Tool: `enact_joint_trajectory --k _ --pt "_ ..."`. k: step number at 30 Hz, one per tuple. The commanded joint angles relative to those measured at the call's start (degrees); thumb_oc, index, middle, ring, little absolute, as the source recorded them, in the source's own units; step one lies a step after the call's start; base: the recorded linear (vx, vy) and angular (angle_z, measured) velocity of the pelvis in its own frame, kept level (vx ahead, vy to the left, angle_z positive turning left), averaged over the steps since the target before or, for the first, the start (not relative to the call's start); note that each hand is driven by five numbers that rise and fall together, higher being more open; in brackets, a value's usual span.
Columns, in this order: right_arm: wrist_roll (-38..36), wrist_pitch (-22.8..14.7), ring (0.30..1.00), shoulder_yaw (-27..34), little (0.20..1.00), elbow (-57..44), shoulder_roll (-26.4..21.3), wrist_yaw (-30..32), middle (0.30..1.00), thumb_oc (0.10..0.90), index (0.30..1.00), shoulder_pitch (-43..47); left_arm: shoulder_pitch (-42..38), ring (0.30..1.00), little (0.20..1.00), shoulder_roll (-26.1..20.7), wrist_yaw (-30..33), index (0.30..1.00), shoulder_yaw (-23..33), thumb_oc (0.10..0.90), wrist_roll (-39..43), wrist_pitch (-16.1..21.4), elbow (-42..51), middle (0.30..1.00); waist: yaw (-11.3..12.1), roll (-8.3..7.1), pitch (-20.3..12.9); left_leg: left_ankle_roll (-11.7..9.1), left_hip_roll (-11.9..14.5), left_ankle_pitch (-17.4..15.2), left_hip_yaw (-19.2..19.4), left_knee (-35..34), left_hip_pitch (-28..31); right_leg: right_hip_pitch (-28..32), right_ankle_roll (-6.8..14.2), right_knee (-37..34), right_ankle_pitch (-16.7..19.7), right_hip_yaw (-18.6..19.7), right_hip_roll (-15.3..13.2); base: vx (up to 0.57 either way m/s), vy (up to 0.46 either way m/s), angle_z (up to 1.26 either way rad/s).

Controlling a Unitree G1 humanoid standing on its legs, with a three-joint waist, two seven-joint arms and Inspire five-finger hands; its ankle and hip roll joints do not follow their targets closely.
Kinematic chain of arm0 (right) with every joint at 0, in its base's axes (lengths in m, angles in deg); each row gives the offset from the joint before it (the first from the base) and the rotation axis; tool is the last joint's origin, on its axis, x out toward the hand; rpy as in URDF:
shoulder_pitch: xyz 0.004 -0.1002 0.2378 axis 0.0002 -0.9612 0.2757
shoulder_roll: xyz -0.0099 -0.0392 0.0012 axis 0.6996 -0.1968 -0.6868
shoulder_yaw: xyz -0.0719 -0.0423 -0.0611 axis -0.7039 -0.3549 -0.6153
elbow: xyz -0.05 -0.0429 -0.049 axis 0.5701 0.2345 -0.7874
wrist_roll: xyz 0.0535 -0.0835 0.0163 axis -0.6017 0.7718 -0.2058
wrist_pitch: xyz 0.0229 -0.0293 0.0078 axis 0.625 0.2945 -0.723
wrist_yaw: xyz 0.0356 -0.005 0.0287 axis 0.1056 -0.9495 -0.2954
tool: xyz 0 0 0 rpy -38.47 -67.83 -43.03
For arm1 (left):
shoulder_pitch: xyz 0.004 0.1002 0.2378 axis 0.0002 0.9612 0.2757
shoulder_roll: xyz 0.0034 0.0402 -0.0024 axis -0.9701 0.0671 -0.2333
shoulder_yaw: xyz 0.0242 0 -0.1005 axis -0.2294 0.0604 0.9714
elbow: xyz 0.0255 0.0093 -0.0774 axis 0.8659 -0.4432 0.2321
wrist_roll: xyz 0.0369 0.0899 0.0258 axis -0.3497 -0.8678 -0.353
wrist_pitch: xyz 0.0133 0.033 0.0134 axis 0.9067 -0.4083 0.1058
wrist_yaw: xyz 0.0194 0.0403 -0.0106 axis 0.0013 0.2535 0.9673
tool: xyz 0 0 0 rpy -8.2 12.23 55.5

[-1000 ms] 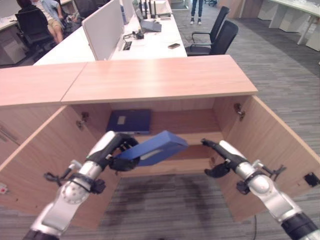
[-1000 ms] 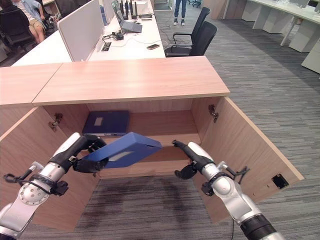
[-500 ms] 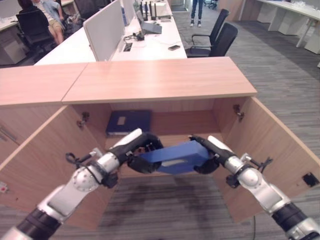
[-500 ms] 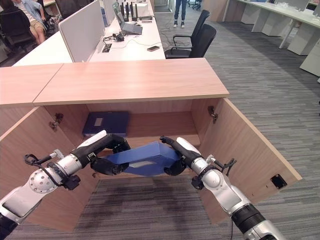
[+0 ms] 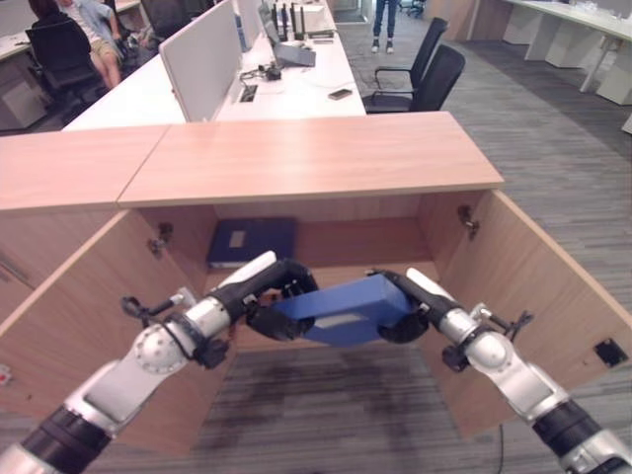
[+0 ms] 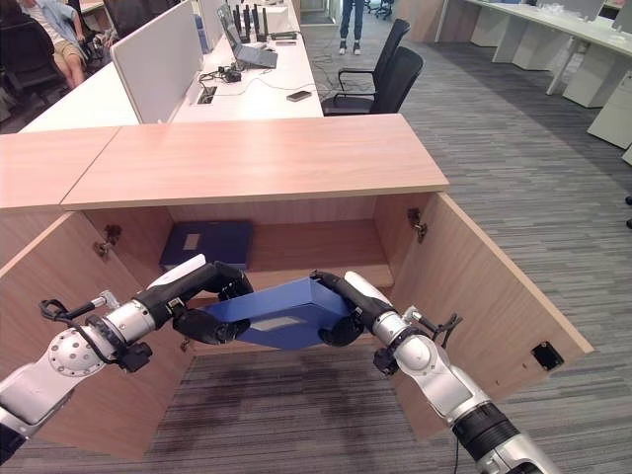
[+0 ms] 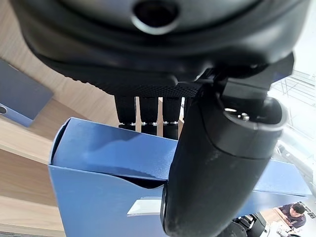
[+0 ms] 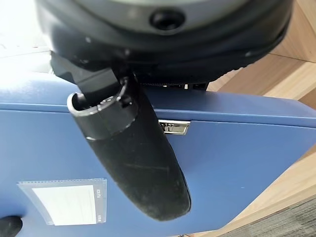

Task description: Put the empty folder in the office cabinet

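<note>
I hold a blue box folder [image 5: 341, 308] between both hands, lying roughly level in front of the open cabinet [image 5: 316, 153], at the height of its shelf edge. My left hand [image 5: 272, 296] is shut on its left end, with the thumb [image 7: 217, 163] on the face and the fingers [image 7: 148, 111] over the top. On the right end my right hand [image 5: 410, 301] grips with its thumb [image 8: 133, 153] across the folder's face [image 8: 237, 163]. A white label pocket [image 8: 64, 202] shows on that face.
A second blue folder [image 5: 252, 240] lies flat on the cabinet's shelf at the back left. Both cabinet doors stand wide open, left [image 5: 89, 326] and right [image 5: 533, 286]. Behind are white desks [image 5: 296, 84], black chairs [image 5: 425, 74] and seated and standing people.
My right hand has come in and taken hold of the folder's right end. The folder has moved right and gone from a tilt to nearly level. Hardly any movement in the last half second.
</note>
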Motion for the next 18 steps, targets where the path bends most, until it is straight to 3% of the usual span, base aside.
enact_joint_trajectory --k 1,5,6,7,8,9,18 --pt "-3.9 -6.7 0.3 -5.1 0.3 -2.6 2.5 -1.3 0.3 0.4 0.3 9.4 -13.6 0.3 0.3 3.6 1.4 0.3 -2.1 0.4 8.6 9.1 7.7 0.3 0.3 -2.02 -4.8 -3.8 2.5 -5.9 -1.6 -0.4 1.2 0.6 5.3 0.4 -4.3 -2.1 -4.1 0.0 0.0 0.0" --pt "-4.8 -6.5 0.3 -7.5 0.3 -2.4 1.9 -4.5 0.3 0.4 0.3 9.4 -14.3 0.3 0.3 3.9 1.2 0.3 -1.6 0.4 8.4 9.7 8.6 0.3 0.4 -2.12 -4.8 -3.9 2.5 -5.9 -1.7 -0.4 1.2 0.7 5.3 0.4 -4.4 -2.1 -4.1 0.0 0.0 0.0" --pt "-5.0 -6.4 0.3 -8.3 0.3 -2.0 1.7 -5.6 0.3 0.4 0.3 9.2 -14.3 0.418 0.418 3.8 1.1 0.418 -1.1 0.478 8.2 10.0 8.8 0.418 0.4 -2.12 -4.9 -4.0 2.5 -5.9 -1.7 -0.4 1.3 0.8 5.3 0.4 -4.5 -2.2 -4.2 0.0 0.0 0.0" --pt "-5.0 -6.4 0.3 -8.3 0.3 -2.0 1.7 -5.7 0.3 0.4 0.3 9.2 -14.2 0.418 0.418 3.8 1.1 0.418 -1.0 0.478 8.2 10.0 8.8 0.418 0.4 -2.11 -4.9 -4.0 2.5 -5.9 -1.7 -0.4 1.3 0.8 5.3 0.4 -4.5 -2.2 -4.2 0.0 0.0 0.0" --pt "-6.0 -6.4 0.3 -8.8 0.3 -1.7 1.7 -6.8 0.3 0.4 0.3 8.7 -14.0 0.556 0.556 3.7 0.9 0.556 -0.7 0.571 7.9 10.0 8.8 0.556 0.5 -2.1 -4.9 -4.0 2.5 -5.9 -1.7 -0.4 1.3 0.9 5.4 0.4 -4.6 -2.3 -4.2 0.0 0.0 0.0" --pt "-6.3 -6.3 0.3 -9.0 0.3 -1.6 1.7 -7.2 0.3 0.4 0.3 8.4 -13.8 0.9 0.9 3.8 0.9 0.9 -0.5 0.8 7.7 10.0 8.7 0.9 0.5 -2.09 -4.9 -4.0 2.5 -5.9 -1.7 -0.4 1.3 0.9 5.4 0.4 -4.6 -2.3 -4.2 0.0 0.0 0.0" --pt "-9.3 -5.1 0.3 -7.8 0.3 1.1 1.3 -10.2 0.3 0.4 0.3 4.0 -11.3 0.9 0.9 4.1 0.0 0.9 0.8 0.8 5.7 8.9 5.3 0.9 0.3 -1.8 -4.7 -4.2 2.5 -5.7 -2.4 -0.4 1.3 1.5 5.1 0.4 -4.9 -2.6 -4.2 0.0 -0.009 0.03"
